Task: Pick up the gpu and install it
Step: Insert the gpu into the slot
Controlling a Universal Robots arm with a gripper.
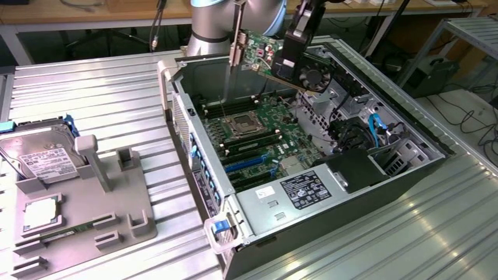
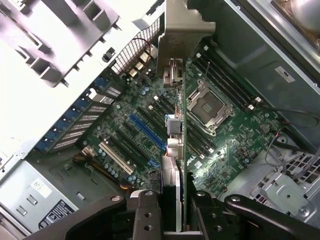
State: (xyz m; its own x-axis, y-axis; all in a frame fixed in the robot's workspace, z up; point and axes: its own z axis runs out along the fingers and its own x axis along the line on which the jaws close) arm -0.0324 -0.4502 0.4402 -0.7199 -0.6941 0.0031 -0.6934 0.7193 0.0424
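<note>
Alt text: At the upper centre of the exterior view, a robot arm's tool (image 1: 292,61) pinches the gpu (image 1: 260,55), holding it tilted in the air above an open computer case (image 1: 435,157). Its silver bracket (image 1: 235,41) points toward the upper left. Likely risks: a tilted, misaligned card could miss the blue slots (image 1: 249,164) and strike the motherboard, or a slipping grip could drop it onto the processor socket (image 1: 239,123).
</note>
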